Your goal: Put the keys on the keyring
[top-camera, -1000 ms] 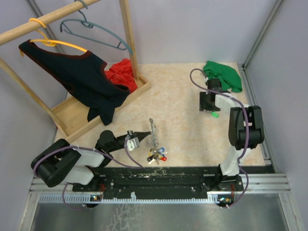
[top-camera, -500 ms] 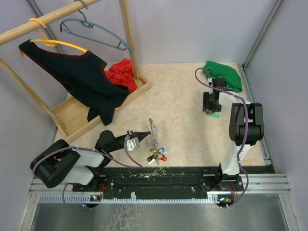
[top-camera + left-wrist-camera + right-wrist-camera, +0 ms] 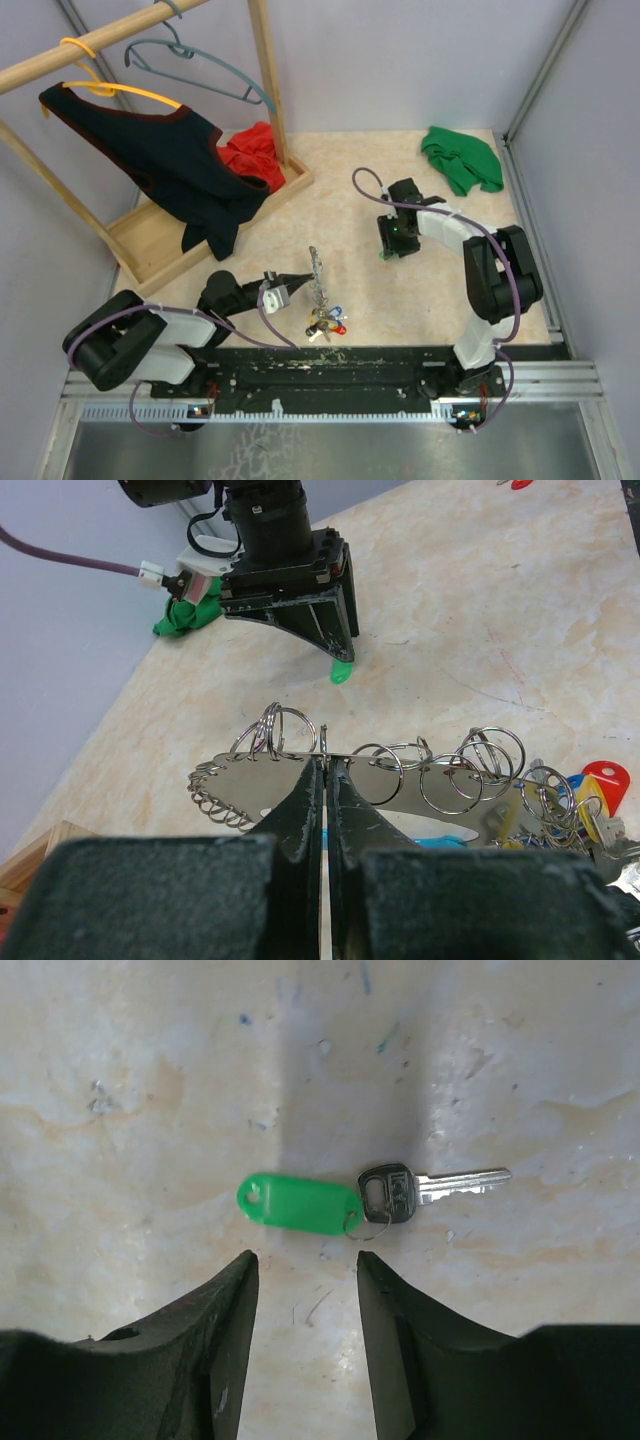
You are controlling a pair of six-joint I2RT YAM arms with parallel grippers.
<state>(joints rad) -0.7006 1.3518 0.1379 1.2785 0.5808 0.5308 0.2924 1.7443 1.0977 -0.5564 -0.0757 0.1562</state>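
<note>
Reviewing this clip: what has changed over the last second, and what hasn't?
The right gripper swung left, away from the green cloth toward the middle of the table. The green-tagged key now also sits further left, lying flat between the open jaws, not gripped; how it got there I cannot tell. Unchanged: the left gripper stays shut on the keyring, which has not shifted.

This is a robotics lab test cell: grey panel walls [image 3: 400,60], aluminium framing [image 3: 545,70], a bolted base rail [image 3: 330,370] and a staged clothes rack [image 3: 266,90].
</note>
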